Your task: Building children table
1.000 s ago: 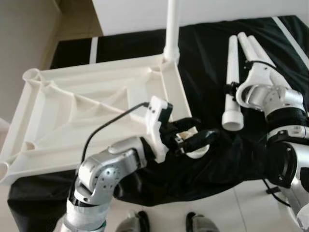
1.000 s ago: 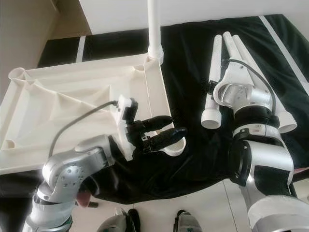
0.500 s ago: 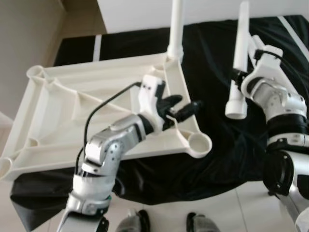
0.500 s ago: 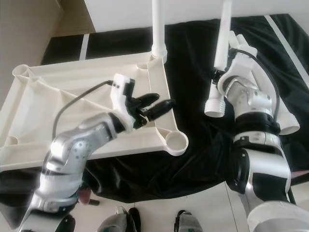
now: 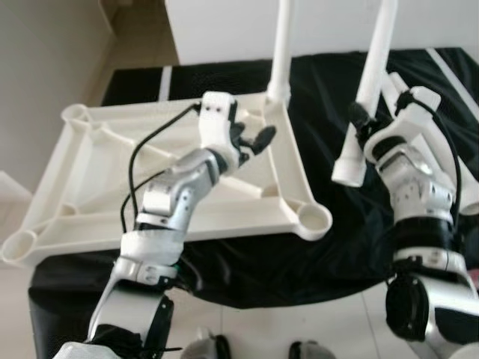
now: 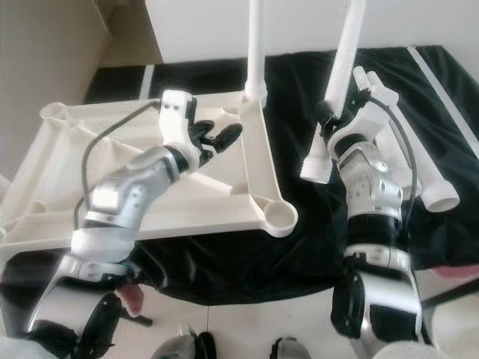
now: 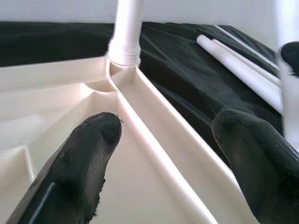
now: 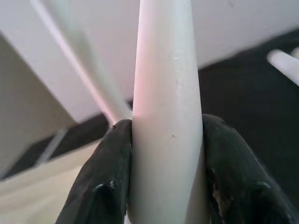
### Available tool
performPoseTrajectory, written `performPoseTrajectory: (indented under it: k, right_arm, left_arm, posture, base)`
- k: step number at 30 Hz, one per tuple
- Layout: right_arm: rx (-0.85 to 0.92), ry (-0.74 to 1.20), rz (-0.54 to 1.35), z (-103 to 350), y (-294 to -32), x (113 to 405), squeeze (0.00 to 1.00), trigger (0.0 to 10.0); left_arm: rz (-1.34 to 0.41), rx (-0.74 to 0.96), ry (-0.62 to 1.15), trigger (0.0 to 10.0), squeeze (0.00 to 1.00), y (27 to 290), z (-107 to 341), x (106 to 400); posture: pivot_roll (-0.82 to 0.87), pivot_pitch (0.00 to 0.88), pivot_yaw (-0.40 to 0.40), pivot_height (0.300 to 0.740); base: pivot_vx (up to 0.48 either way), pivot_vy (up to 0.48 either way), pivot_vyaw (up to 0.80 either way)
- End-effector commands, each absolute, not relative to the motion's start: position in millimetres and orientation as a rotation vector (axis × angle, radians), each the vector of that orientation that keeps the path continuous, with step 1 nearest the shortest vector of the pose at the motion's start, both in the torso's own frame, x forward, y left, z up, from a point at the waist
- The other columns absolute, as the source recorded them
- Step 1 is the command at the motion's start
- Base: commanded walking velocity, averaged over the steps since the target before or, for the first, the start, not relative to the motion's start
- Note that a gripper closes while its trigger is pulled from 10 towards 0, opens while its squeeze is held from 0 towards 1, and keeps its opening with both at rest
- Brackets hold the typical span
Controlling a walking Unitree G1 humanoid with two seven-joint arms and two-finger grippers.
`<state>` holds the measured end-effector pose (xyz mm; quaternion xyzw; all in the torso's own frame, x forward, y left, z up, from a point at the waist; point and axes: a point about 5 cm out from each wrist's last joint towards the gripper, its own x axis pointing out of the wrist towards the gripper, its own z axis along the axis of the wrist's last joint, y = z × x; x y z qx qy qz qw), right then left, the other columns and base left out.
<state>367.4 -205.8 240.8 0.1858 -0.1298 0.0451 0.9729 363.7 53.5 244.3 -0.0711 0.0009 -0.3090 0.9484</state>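
On black cloth (image 5: 329,112): two loose legs (image 6: 408,153).

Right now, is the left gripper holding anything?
No, the left gripper is open above the tabletop's rim, with nothing between its fingers.

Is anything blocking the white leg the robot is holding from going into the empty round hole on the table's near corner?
Nothing visible blocks it. The right gripper holds the leg above the black cloth, beside the upturned tabletop. The corner socket sits open, and the left gripper hovers farther back over the tabletop.
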Motion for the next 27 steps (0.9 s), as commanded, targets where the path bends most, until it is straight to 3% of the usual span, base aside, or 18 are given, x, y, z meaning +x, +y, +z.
performPoseTrajectory:
  k: [1, 12, 18, 27]
  right_arm:
    - [0.362, -0.32, 0.128, 248.3, -200.2, 363.9, 0.0, 10.0]
    - [0.242, -0.429, 0.318, 255.8, -175.5, 345.8, 0.0, 10.0]
    - [0.234, -0.452, 0.46, 256.4, -162.6, 334.3, 0.0, 10.0]
    - [0.198, -0.447, 0.624, 254.2, -149.3, 322.3, 0.0, 10.0]
  left_arm:
    - [-0.63, -0.123, -0.007, 10.0, 0.0, 49.2, 245.9, 365.0]
    - [-0.653, -0.138, -0.006, 10.0, 0.0, 34.4, 264.7, 382.8]
    - [-0.687, -0.256, 0.017, 10.0, 0.0, 32.0, 281.1, 392.2]
    - [-0.67, -0.211, -0.053, 10.0, 0.0, 34.5, 311.2, 402.0]
  posture:
    - [-0.04, 0.027, 0.037, 0.74]
    - [-0.05, 0.022, 0.045, 0.74]
    - [-0.04, 0.012, 0.045, 0.74]
    - [-0.03, 0.0, 0.039, 0.74]
  base:
    - [0.0, 0.0, 0.0]
    - [0.0, 0.0, 0.0]
    - [0.0, 0.0, 0.0]
    - [0.0, 0.0, 0.0]
